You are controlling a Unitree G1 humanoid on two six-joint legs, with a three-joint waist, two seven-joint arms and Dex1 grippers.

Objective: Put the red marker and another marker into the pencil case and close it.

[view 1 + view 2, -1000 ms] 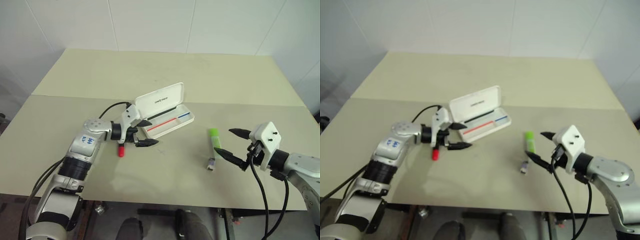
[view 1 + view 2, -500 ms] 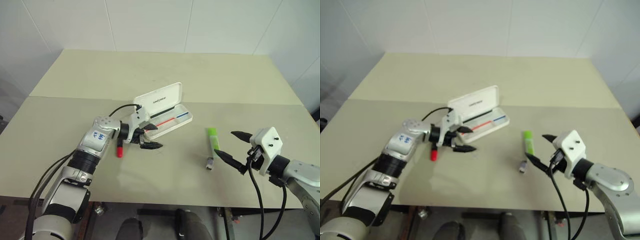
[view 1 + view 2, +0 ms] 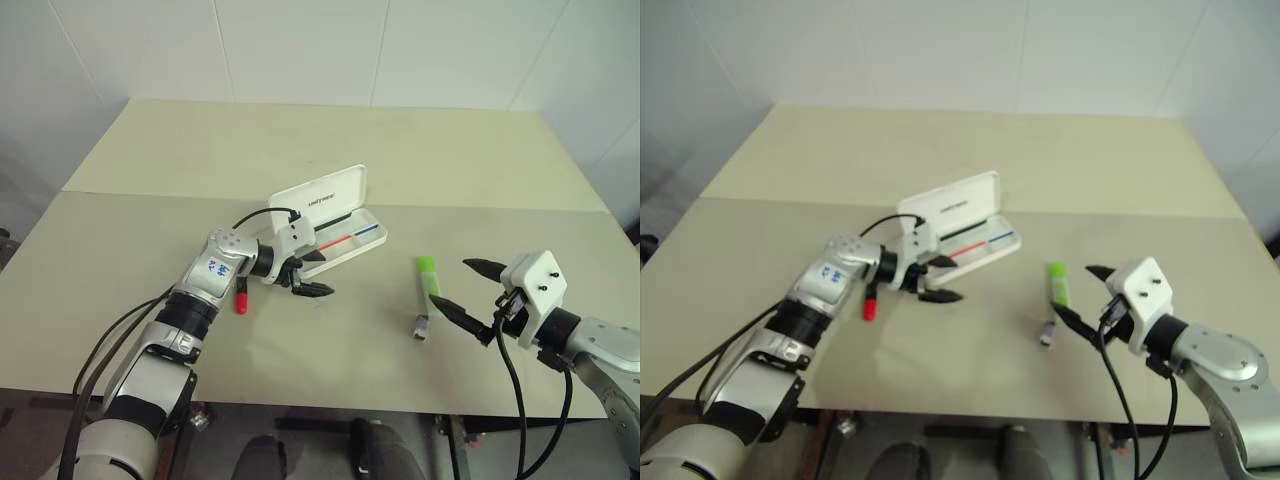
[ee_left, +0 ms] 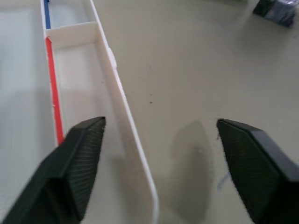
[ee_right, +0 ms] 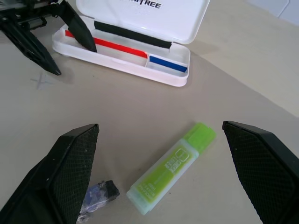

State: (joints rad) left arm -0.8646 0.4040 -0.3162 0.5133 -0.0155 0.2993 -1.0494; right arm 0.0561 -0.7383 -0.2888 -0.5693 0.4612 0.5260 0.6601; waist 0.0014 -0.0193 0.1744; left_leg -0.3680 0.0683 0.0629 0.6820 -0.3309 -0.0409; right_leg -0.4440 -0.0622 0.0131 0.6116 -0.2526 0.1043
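- Currently the pencil case [image 3: 330, 225] is lying open on the beige counter [image 3: 150, 160], its lid standing up behind the tray, with red, blue and black strips showing inside.
- The left gripper [image 3: 310, 277] is hanging at the tray's near left end, jaws apart and clamped on nothing; in the left wrist view one finger is sitting over the tray and the other over the bare counter, with the tray's front wall running between them.
- The red marker [image 3: 240, 295] is lying on the counter beside the left forearm, apart from the case.
- The green highlighter [image 3: 430, 277] is lying right of the case, a small grey piece [image 3: 422, 327] just past its near end.
- The right gripper [image 3: 470, 290] is hovering near the highlighter, jaws standing wide apart and empty.
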